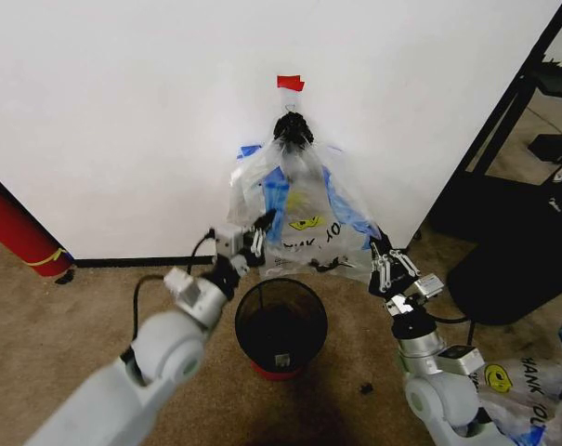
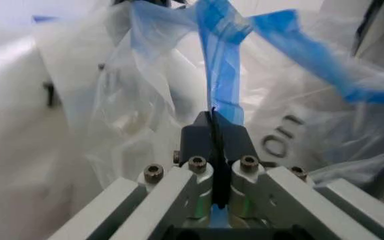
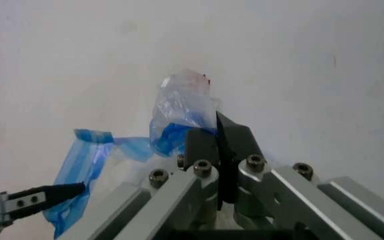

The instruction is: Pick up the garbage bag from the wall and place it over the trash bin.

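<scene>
Red-based trash bin (image 1: 281, 327) below garbage bag (image 1: 304, 218)

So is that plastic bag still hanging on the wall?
Yes. The garbage bag hangs bunched from the hook, above the trash bin, though both grippers pinch its lower edges.

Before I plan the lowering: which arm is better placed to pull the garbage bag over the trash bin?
Left, probably: the left gripper pinches the garbage bag directly above the trash bin.
</scene>
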You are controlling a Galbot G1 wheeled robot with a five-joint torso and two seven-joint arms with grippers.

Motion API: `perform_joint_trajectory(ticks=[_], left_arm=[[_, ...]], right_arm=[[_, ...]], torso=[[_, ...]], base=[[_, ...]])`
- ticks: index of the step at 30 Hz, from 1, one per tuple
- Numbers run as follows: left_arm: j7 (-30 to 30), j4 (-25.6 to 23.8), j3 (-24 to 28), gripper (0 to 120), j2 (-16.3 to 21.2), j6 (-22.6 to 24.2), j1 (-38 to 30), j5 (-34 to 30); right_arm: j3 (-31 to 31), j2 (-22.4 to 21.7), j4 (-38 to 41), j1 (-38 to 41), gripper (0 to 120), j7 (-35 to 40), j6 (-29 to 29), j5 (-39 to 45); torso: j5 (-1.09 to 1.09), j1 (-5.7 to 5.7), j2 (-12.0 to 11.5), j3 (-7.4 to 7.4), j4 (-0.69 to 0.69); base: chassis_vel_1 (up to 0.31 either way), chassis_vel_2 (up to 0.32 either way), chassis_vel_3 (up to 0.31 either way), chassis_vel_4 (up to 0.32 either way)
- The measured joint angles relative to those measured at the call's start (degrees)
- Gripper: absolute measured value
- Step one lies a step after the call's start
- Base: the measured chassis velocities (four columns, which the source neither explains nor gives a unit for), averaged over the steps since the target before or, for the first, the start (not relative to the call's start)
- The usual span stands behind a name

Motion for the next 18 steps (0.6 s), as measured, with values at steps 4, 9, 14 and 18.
perform_joint_trajectory(ticks=[4, 9, 14, 18], left_arm=[[0.96, -1.15, -1.24, 0, -8.08, -3.12, 6.35, 3.76], [0.97, -4.78, -3.40, 0, -10.15, -6.36, 11.45, 7.13], [0.49, -7.78, -5.93, 0, -9.27, -9.72, 16.38, 9.67], [-0.52, -7.86, -7.44, 0, -8.03, -11.75, 19.35, 11.53]], right_arm=[[1.13, -2.90, 0.72, -1.77, 0, -1.96, -0.23, 0.59], [2.77, -5.31, 2.01, -4.64, 0, -5.80, 0.17, 0.52], [5.30, -6.16, 3.53, -9.09, 0, -9.93, 0.52, -0.97], [7.59, -6.22, 4.34, -13.44, 0, -13.60, 1.96, -3.54]], torso=[[0.00, 0.00, 0.00, 0.00, -0.01], [0.00, 0.00, 0.00, 0.00, -0.01], [0.00, -0.01, 0.00, 0.00, -0.01], [0.00, 0.00, 0.00, 0.00, -0.01]], base=[[0.000, 0.000, 0.000, 0.000], [0.000, 0.000, 0.000, 0.000], [0.000, 0.000, 0.000, 0.000], [0.000, 0.000, 0.000, 0.000]])
